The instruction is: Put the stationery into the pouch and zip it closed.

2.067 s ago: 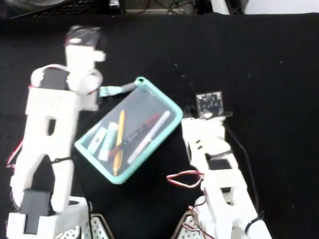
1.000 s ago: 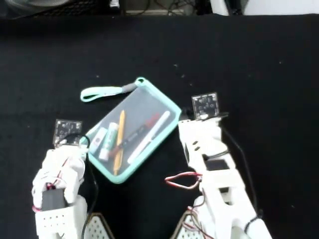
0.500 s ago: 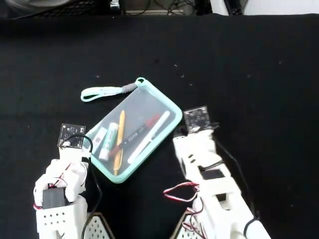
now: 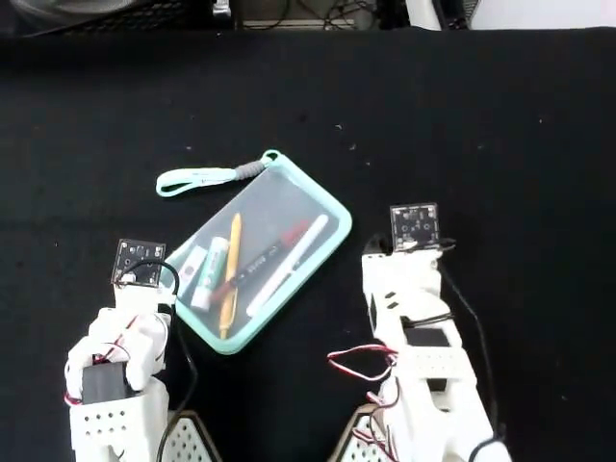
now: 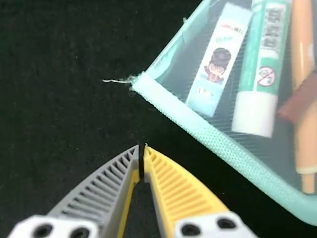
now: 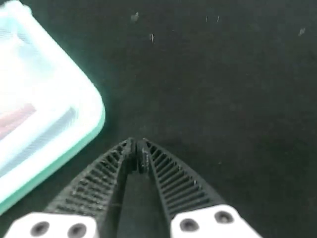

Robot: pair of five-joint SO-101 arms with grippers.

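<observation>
Pouch lies mid-table, stationery inside it. Left gripper at its 8 o'clock and right gripper at its 3 o'clock are both closed, empty.

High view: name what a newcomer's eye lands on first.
The mint-green mesh pouch lies slantwise mid-table on the black table, with a yellow pencil, a white-and-green glue stick and a white pen inside. Either side of it sit the left gripper and right gripper, both shut and clear of it.
</observation>
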